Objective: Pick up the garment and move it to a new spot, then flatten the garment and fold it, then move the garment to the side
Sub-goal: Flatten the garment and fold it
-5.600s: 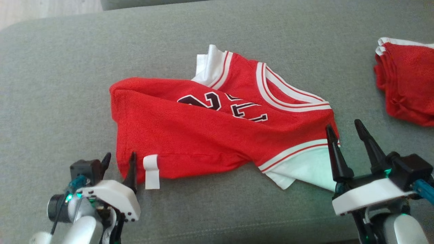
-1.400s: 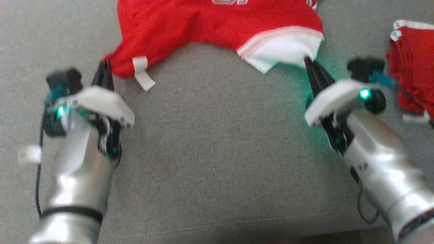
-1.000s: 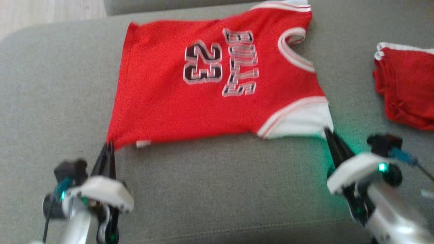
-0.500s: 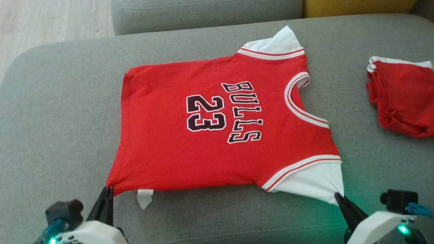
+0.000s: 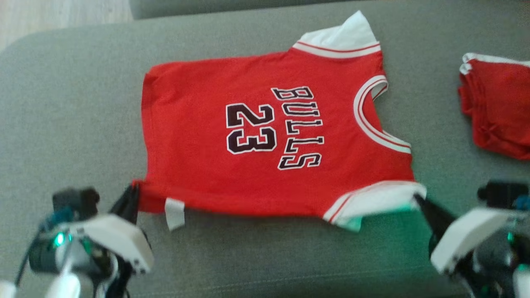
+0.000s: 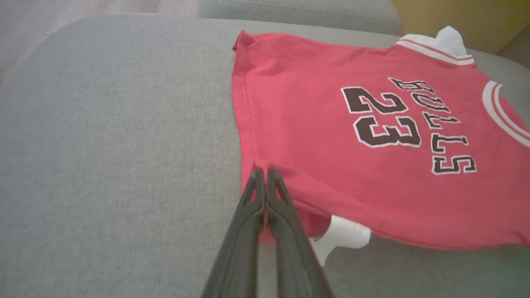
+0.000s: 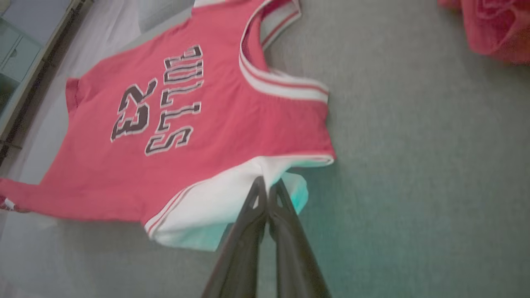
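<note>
The red jersey (image 5: pixel 265 136) lies spread out, print side up, in the middle of the grey sofa cushion (image 5: pixel 62 103). The left gripper (image 5: pixel 132 190) is clenched on its near hem corner, just beside a white label (image 5: pixel 174 212), and the right gripper (image 5: pixel 416 198) is clenched on the corner of the near white sleeve (image 5: pixel 372 203). A pile of folded red cloth (image 5: pixel 497 107) sits well apart at the robot's right, grey cushion between it and the jersey, and wooden floor (image 5: pixel 62 12) shows beyond the far left edge
</note>
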`<state>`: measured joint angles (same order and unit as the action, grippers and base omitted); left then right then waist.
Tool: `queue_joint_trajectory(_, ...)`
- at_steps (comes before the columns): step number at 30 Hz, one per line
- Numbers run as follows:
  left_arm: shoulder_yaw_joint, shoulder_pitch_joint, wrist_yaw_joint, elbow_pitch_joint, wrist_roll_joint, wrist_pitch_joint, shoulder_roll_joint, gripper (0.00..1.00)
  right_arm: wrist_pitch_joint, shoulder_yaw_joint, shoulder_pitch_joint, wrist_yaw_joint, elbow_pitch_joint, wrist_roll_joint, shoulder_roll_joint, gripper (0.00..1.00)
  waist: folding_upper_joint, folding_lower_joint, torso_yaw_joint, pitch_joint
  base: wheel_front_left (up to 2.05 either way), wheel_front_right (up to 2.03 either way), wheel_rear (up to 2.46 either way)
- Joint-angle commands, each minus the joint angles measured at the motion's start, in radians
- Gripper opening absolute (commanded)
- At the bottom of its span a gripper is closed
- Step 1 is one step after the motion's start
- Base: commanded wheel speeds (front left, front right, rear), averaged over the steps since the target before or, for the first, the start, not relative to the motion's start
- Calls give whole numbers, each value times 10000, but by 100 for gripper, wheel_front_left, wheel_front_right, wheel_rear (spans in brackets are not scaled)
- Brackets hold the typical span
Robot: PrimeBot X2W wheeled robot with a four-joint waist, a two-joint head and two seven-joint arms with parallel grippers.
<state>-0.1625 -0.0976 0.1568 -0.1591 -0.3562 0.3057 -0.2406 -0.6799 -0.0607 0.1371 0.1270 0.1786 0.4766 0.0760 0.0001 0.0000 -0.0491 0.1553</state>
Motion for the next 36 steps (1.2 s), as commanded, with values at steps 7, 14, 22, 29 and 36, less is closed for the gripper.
queue_joint_trajectory(7, 340, 2850, -564, 935, -645, 633, -213, 0, -355, 99, -2799, 37, -444, 282, 231, 0, -1, 0, 94, 1156, 0, 0, 0)
queue_joint_trajectory(14, 458, 4360, -855, 2556, -1012, 301, -21, 0, 352, 247, -4353, 37, -1977, 631, 422, 0, -1, 0, 175, 1570, 0, 0, 0)
queue_joint_trajectory(22, 393, 4649, -1124, 3825, -1178, -456, 261, 100, 2530, 787, -5000, 37, -2880, 1150, 595, 100, -1, 0, 182, 1670, 0, 0, 0)
queue_joint_trajectory(29, 382, 4025, -698, 3740, -512, -2594, 564, 100, 5732, 1857, -4746, 37, -2922, 378, 1290, 100, -1, 0, 196, 1621, 0, 0, 0)
queue_joint_trajectory(36, 178, 3029, -100, 2909, 547, -4982, 713, 100, 7947, 1989, -3755, 37, -2240, -1586, 1592, 100, -1, 0, 247, 1294, 0, 0, 0)
